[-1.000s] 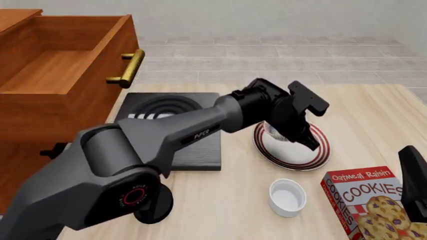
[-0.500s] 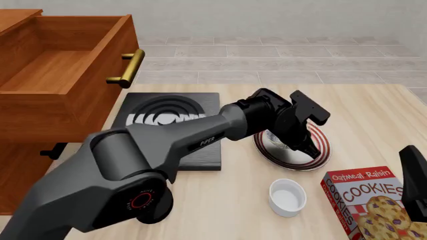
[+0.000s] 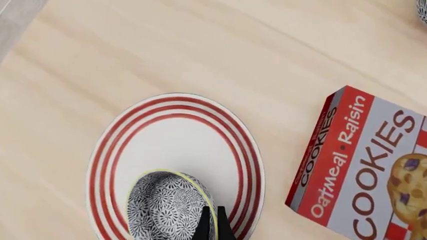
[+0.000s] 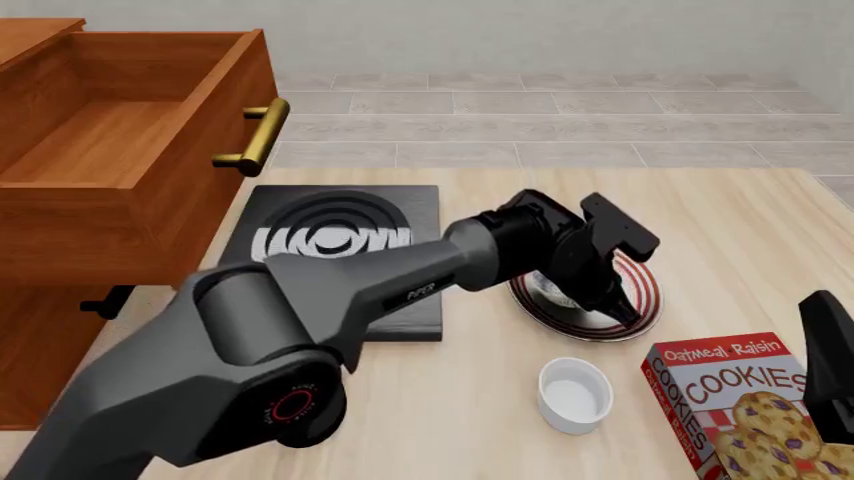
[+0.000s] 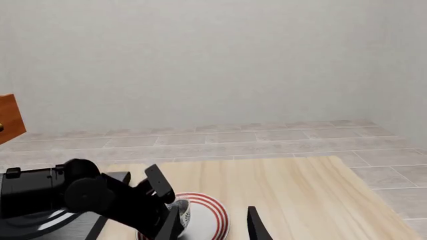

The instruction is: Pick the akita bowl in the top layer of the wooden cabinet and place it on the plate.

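The left gripper (image 4: 597,288) pinches the rim of the akita bowl (image 3: 170,205), held just over the plate (image 3: 177,145) near the table's middle. The bowl appears rigid, glazed, slippery, breakable. The right gripper's (image 5: 213,220) jaws stand apart, empty.

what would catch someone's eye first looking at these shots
The big dark left arm sweeping across the table, its pincer closed on the akita bowl over the red-ringed plate. Next, the pulled-out top layer of the wooden cabinet at far left, and the bright cookie box at near right.
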Motion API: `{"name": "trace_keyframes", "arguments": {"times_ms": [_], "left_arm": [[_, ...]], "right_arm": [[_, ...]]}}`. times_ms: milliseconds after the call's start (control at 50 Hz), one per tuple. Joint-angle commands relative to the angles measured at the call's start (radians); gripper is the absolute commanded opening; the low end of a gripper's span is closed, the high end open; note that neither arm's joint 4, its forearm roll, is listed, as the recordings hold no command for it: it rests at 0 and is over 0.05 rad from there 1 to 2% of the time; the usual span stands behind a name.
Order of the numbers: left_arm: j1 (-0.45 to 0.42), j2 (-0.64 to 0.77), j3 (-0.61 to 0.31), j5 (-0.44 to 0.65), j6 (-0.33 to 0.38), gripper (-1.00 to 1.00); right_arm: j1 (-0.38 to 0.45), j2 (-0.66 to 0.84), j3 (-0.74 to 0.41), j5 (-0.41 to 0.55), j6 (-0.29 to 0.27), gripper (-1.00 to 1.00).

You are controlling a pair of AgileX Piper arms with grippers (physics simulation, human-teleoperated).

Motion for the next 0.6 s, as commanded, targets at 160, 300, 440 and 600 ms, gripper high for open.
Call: {"name": "trace_keyframes", "arguments": {"times_ms": [160, 300, 440, 600], "left_arm": [[-0.010, -0.001, 0.009, -0.013, -0.002, -1.00], [-0.012, 0.001, 0.010, -0.015, -0.003, -1.00], [-0.013, -0.003, 0.026, -0.024, -0.001, -1.00], [-0.013, -0.002, 0.030, -0.026, -0.003, -1.00]], "right_arm": [[0.000, 0.000, 0.000, 0.000, 0.000, 1.00], [0.000, 0.000, -0.001, 0.001, 0.000, 1.00], [0.000, 0.000, -0.001, 0.001, 0.000, 1.00], [0.000, 0.000, -0.001, 0.001, 0.000, 1.00]]}}
